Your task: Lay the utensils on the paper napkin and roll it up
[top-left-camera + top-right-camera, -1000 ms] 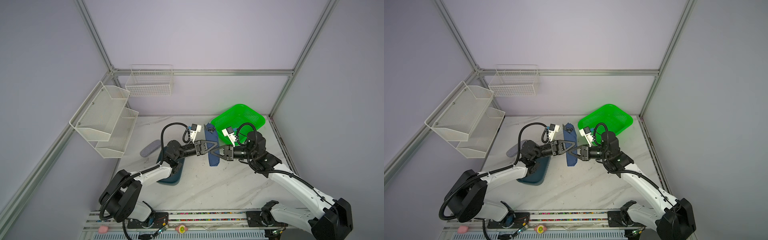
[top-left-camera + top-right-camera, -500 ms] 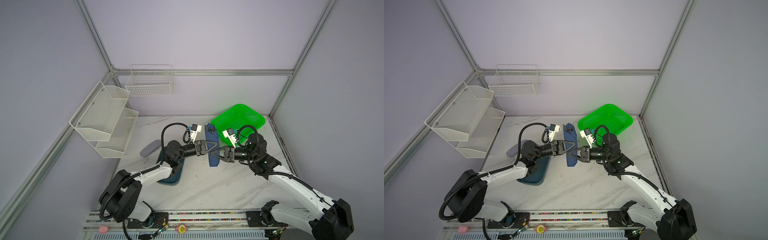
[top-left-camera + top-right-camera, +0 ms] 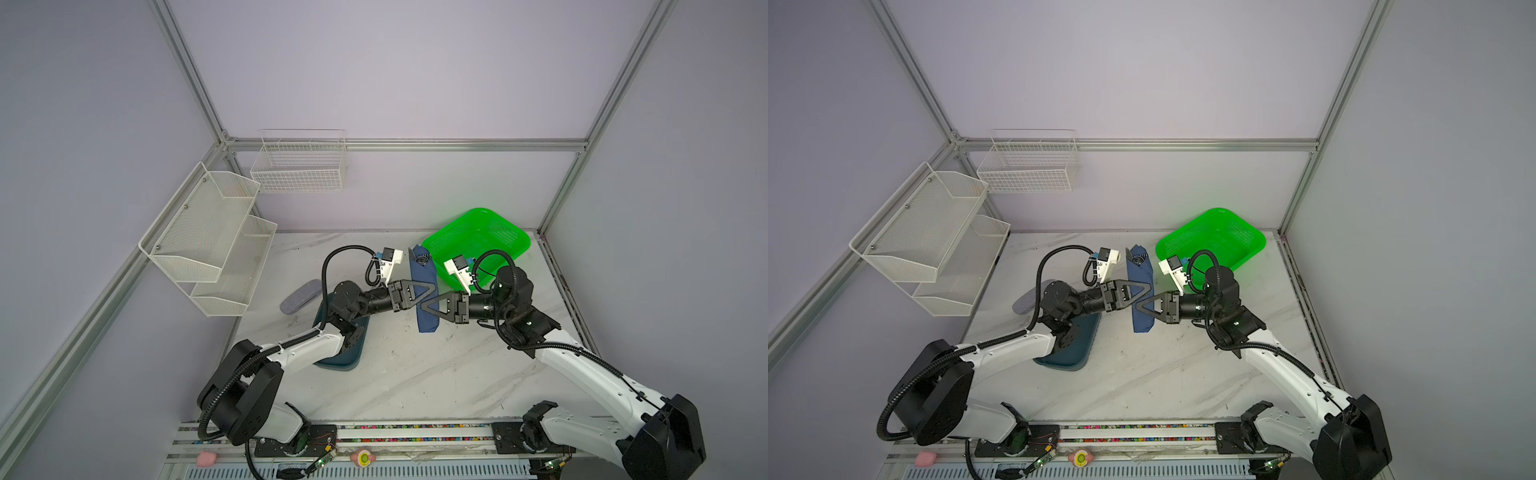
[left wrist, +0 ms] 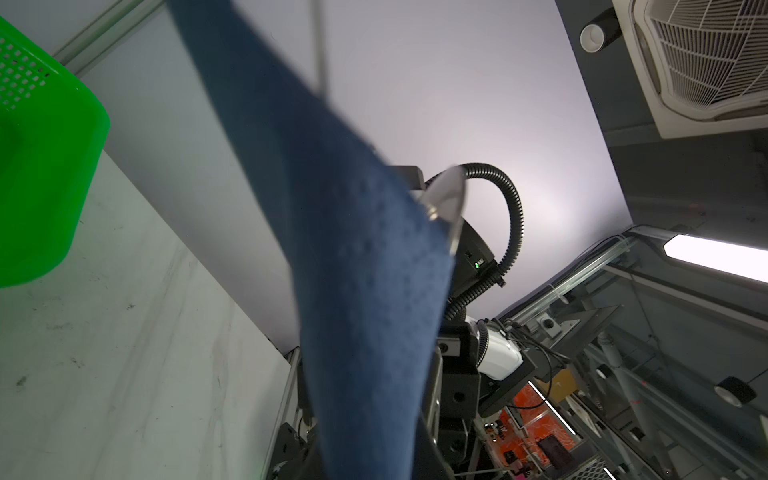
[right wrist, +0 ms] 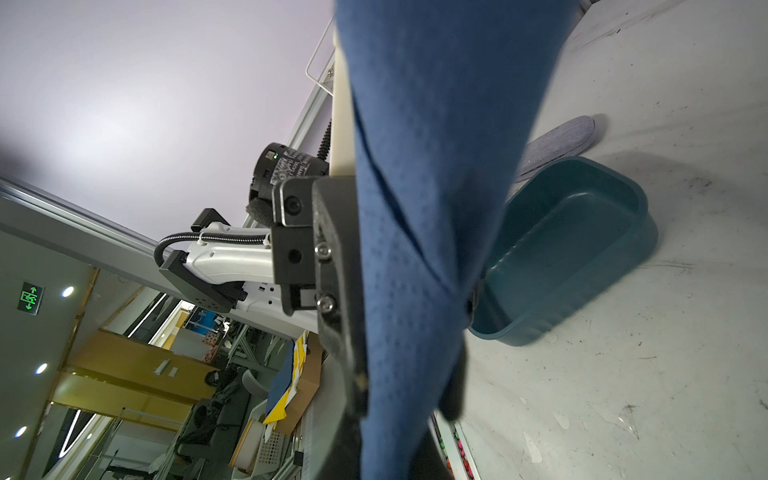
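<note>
The paper napkin [image 3: 424,272] [image 3: 1140,272] is a long navy roll, held between both grippers over the middle of the table. Shiny ends of the utensils [image 3: 422,260] [image 3: 1135,260] poke out of its far end, and a spoon bowl [image 4: 444,198] shows in the left wrist view. My left gripper [image 3: 435,287] [image 3: 1148,286] [image 4: 370,399] reaches in from the left and is shut on the roll [image 4: 365,270]. My right gripper [image 3: 423,308] [image 3: 1137,308] [image 5: 403,407] comes from the right, a little nearer, and is shut on the roll [image 5: 415,208] too.
A green basket [image 3: 498,232] [image 3: 1246,232] stands at the back right, close behind the right wrist. A dark teal tray [image 3: 349,357] [image 3: 1075,357] [image 5: 582,249] lies under the left arm, with a grey case [image 3: 299,297] [image 5: 557,141] behind it. White mesh shelves [image 3: 208,241] hang on the left wall.
My right gripper has barely moved and is still shut on the roll. The left gripper has stayed in place.
</note>
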